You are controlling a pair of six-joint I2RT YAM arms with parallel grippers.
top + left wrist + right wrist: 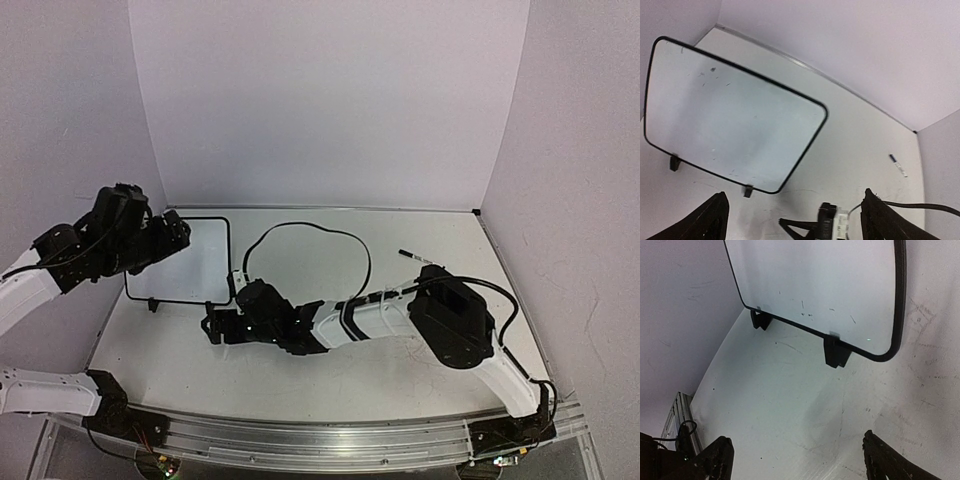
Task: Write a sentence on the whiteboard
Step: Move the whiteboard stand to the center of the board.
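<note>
Your left hand [794, 200] and right hand [797, 440] gaped apart, empty. The whiteboard [185, 270] lay at ten o'clock.

Diffuse, rather dim violet-tinted light. Faint sheen on the whiteboard [735, 120]; soft shadows just below it. Wrist views grainy, perhaps slightly blurred toward corners away from it.
</note>
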